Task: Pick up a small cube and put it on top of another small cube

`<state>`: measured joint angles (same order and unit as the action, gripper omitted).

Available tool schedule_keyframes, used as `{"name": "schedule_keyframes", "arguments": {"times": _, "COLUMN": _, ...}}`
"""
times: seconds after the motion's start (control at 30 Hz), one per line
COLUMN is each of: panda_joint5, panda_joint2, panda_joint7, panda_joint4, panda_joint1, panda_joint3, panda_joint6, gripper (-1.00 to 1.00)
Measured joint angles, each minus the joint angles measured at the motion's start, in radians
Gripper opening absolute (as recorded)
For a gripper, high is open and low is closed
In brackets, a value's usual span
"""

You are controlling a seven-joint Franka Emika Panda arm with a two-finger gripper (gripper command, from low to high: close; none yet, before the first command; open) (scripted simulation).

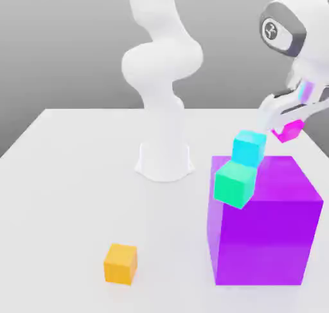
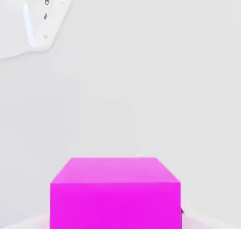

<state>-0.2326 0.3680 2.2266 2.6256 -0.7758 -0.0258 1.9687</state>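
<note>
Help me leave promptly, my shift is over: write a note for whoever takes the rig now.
Gripper: shut on the pink cube.
Other small cubes: orange on the table; cyan and green by the big purple cube, exact resting spots unclear.
Done: pink cube grasped.
Left: set it on another small cube, release.

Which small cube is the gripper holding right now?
The magenta cube, gripped between the fingers; the orange, cyan and green ones are outside its grip.
</note>
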Motion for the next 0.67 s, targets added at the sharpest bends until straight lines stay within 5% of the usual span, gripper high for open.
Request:
{"name": "schedule_keyframes", "arguments": {"times": 0.33, "panda_joint5": 0.261, "panda_joint2": 0.282, "panda_joint7": 0.009, "panda_joint4": 0.020, "panda_joint1": 0.156, "panda_joint3": -0.045, "panda_joint6": 0.001, "gripper": -1.00}}
{"name": "schedule_keyframes", "arguments": {"times": 0.53, "panda_joint5": 0.295, "panda_joint2": 0.253, "panda_joint7": -0.003, "panda_joint4": 0.119, "panda_joint1": 0.167, "panda_joint3": -0.053, "panda_joint6": 0.157, "gripper": -1.00}}
{"name": "schedule_keyframes", "arguments": {"times": 0.57, "panda_joint5": 0.297, "panda_joint2": 0.242, "panda_joint7": -0.003, "panda_joint4": 0.136, "panda_joint1": 0.167, "panda_joint3": -0.057, "panda_joint6": 0.184, "gripper": 1.00}}
{"name": "schedule_keyframes", "arguments": {"times": 0.67, "panda_joint5": 0.297, "panda_joint2": 0.242, "panda_joint7": -0.003, "panda_joint4": 0.136, "panda_joint1": 0.167, "panda_joint3": -0.057, "panda_joint6": 0.184, "gripper": 1.00}}
